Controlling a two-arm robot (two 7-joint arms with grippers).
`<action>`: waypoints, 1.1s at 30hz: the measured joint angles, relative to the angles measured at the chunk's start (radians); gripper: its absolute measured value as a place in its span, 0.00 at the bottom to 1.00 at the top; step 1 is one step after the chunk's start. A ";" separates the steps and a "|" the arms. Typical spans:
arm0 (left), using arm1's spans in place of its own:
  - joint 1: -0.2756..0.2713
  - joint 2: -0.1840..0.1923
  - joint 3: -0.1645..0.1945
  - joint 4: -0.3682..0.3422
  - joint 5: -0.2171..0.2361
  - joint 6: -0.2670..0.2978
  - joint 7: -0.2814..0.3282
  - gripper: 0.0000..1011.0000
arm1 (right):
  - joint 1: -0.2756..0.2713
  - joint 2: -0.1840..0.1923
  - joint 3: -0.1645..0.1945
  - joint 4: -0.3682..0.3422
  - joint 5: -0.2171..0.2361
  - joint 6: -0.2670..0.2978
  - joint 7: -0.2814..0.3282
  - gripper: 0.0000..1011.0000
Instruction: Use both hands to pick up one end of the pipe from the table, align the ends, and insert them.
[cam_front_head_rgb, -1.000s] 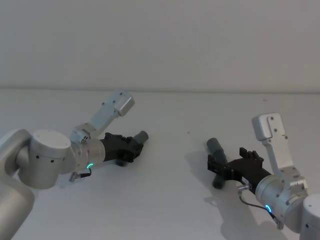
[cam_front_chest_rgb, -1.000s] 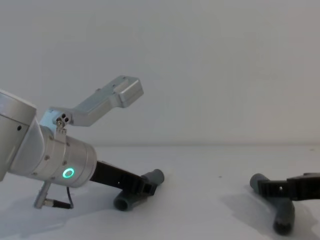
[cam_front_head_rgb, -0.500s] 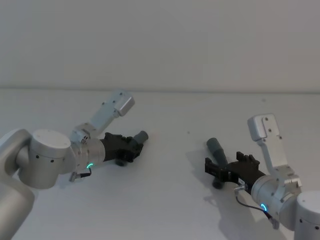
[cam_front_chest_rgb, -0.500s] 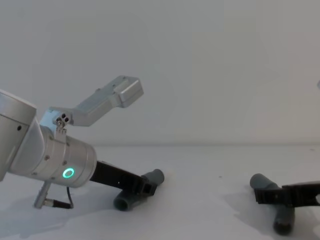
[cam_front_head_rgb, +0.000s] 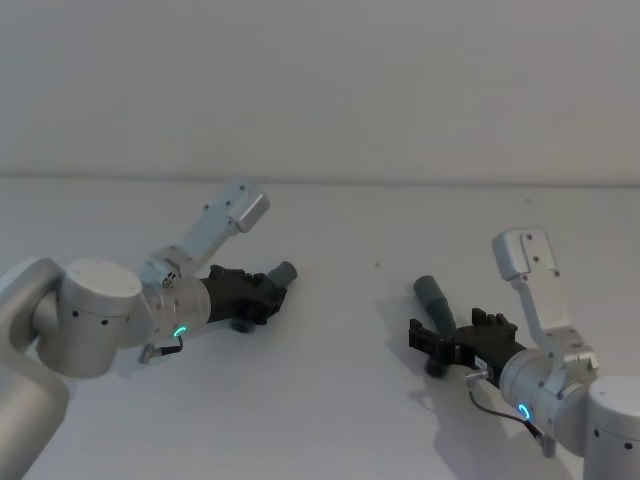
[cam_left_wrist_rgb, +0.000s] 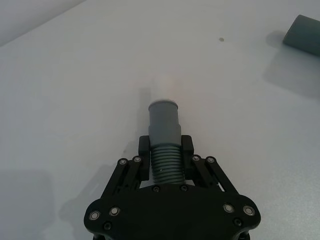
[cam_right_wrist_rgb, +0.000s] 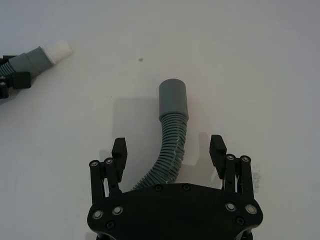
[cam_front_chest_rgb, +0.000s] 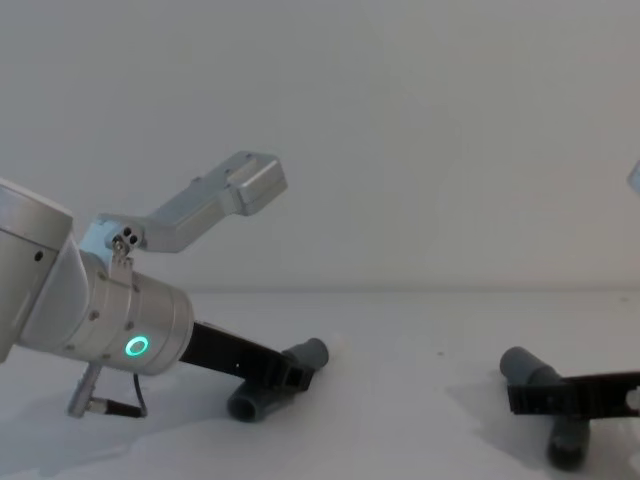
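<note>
Right wrist view: right gripper spread wide, straddling the plain-cuffed pipe piece lying on the table in the middle of the view, no grasp yet. Farther, toward the left edge, left gripper clamps the ribs of the white-tipped piece; we judge lifting, aligning, inserting all remain.

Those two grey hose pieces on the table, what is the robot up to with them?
The robot is getting hold of both pieces, apparently to plug them together. Its left claw is shut on the ribbed part of the white-tipped hose piece, low over the table. Its right claw is open, one finger on each side of the plain-cuffed hose piece, not yet gripping it. The two pieces are well apart.
</note>
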 joint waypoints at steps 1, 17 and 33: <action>0.000 0.000 0.000 0.000 0.000 0.000 0.000 0.34 | 0.001 -0.002 0.000 0.001 0.000 0.005 0.001 0.99; 0.000 0.000 0.000 0.000 0.000 0.000 0.000 0.34 | 0.006 -0.016 0.004 0.009 -0.007 0.026 0.005 0.99; 0.000 0.000 0.000 0.000 0.000 0.000 0.000 0.34 | 0.007 -0.023 0.007 0.013 -0.009 0.032 0.010 0.64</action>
